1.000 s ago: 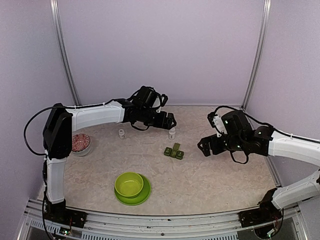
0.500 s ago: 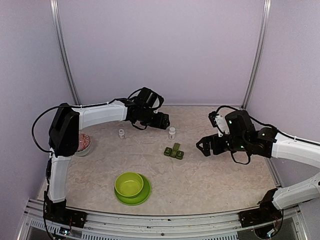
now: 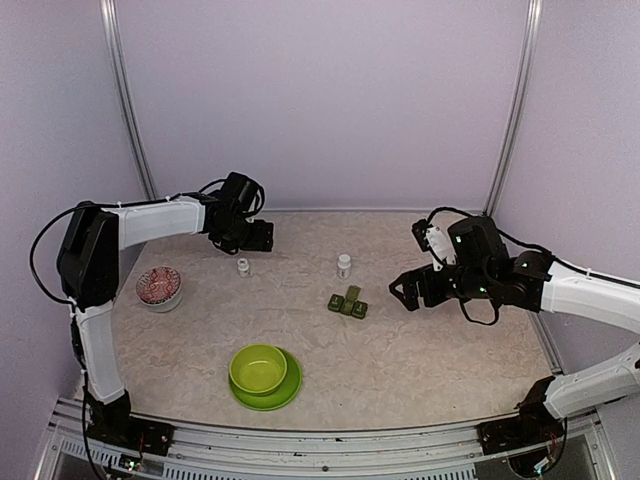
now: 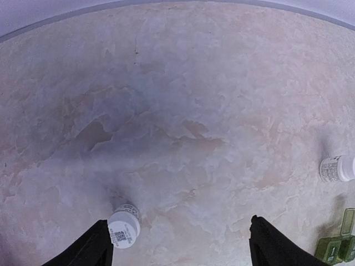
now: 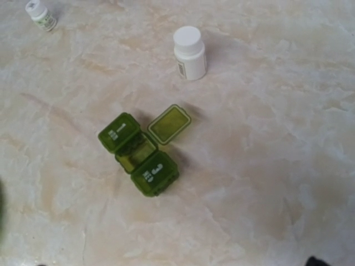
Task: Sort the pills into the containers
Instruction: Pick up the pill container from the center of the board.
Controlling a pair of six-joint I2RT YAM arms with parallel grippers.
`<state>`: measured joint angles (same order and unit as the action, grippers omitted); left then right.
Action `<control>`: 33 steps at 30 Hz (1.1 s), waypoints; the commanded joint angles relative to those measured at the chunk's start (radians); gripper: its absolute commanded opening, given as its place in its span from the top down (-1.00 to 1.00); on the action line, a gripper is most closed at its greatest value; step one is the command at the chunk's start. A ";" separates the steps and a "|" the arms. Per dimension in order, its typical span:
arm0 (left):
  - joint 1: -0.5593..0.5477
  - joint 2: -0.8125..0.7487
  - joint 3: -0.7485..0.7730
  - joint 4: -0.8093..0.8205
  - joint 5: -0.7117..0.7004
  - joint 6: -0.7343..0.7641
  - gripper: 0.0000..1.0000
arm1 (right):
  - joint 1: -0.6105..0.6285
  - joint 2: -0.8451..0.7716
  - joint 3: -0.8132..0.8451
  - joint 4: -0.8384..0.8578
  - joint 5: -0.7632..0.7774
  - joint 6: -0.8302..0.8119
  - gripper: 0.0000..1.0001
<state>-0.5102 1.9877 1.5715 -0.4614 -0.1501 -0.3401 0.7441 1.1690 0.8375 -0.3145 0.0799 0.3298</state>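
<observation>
The dark green pill box (image 3: 347, 302) lies mid-table, its middle lid flipped open and its two end lids shut; the right wrist view shows it clearly (image 5: 141, 155). A white bottle (image 3: 344, 265) stands just behind it. A smaller white bottle (image 3: 243, 266) stands further left. My left gripper (image 3: 260, 236) hovers at the back left, open and empty; in its wrist view (image 4: 182, 249) the small bottle (image 4: 123, 225) sits beside the left finger (image 4: 91, 249). My right gripper (image 3: 403, 292) is open and empty, right of the pill box. No loose pills show.
A lime-green bowl (image 3: 259, 367) sits on its plate (image 3: 290, 393) near the front. A small dish with red-and-white contents (image 3: 160, 287) is at the left. Walls enclose the back and sides of the table.
My left arm has swung left, from just behind the larger white bottle to above the small bottle. My right gripper has drifted slightly left toward the pill box.
</observation>
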 commanded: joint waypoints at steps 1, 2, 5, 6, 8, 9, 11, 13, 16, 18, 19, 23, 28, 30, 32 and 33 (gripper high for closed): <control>0.027 -0.027 -0.057 -0.017 -0.026 -0.012 -0.61 | -0.002 0.008 0.025 0.025 -0.008 -0.030 -0.99; 0.030 -0.025 -0.065 -0.014 -0.029 -0.010 -0.60 | -0.002 0.010 0.023 0.026 -0.008 -0.032 -0.99; 0.040 -0.008 -0.073 -0.013 -0.040 -0.005 -0.55 | -0.002 0.012 0.018 0.029 -0.008 -0.037 -0.99; 0.040 -0.002 -0.075 -0.011 -0.044 -0.004 -0.53 | -0.002 0.013 0.015 0.030 -0.007 -0.038 -0.99; 0.044 0.008 -0.080 -0.002 -0.043 0.001 -0.44 | -0.002 0.014 0.012 0.034 -0.008 -0.036 -0.99; 0.045 0.014 -0.080 0.000 -0.044 0.001 -0.40 | -0.002 0.012 0.011 0.035 -0.008 -0.036 -0.99; 0.049 0.022 -0.080 0.005 -0.043 0.003 -0.36 | -0.002 0.014 0.006 0.038 -0.007 -0.034 -0.99; 0.053 0.030 -0.078 0.008 -0.042 0.005 -0.31 | -0.002 0.017 0.006 0.040 -0.008 -0.034 -0.99; 0.059 0.041 -0.076 0.002 -0.046 0.010 -0.28 | -0.002 0.024 0.011 0.039 -0.007 -0.035 -0.99; 0.061 0.044 -0.083 0.002 -0.052 0.010 -0.27 | -0.002 0.028 0.013 0.038 -0.008 -0.034 -0.99; 0.063 0.043 -0.089 0.006 -0.051 0.011 -0.27 | -0.002 0.030 0.015 0.040 -0.008 -0.035 -0.99; 0.068 0.048 -0.110 0.017 -0.041 0.009 -0.17 | -0.002 0.044 0.015 0.048 -0.007 -0.035 -0.99; 0.072 0.055 -0.118 0.027 -0.030 0.012 -0.09 | -0.002 0.062 0.015 0.059 -0.042 -0.030 -0.98; 0.075 0.059 -0.115 0.026 -0.028 0.014 -0.06 | -0.002 0.065 0.015 0.063 -0.046 -0.031 -0.98; 0.078 0.062 -0.113 0.027 -0.021 0.013 0.01 | -0.002 0.067 0.017 0.061 -0.046 -0.031 -0.98; 0.078 0.062 -0.114 0.029 -0.020 0.015 0.03 | -0.002 0.068 0.018 0.061 -0.045 -0.030 -0.98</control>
<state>-0.4435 2.0312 1.4609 -0.4564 -0.1833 -0.3344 0.7441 1.2304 0.8387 -0.2779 0.0486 0.3038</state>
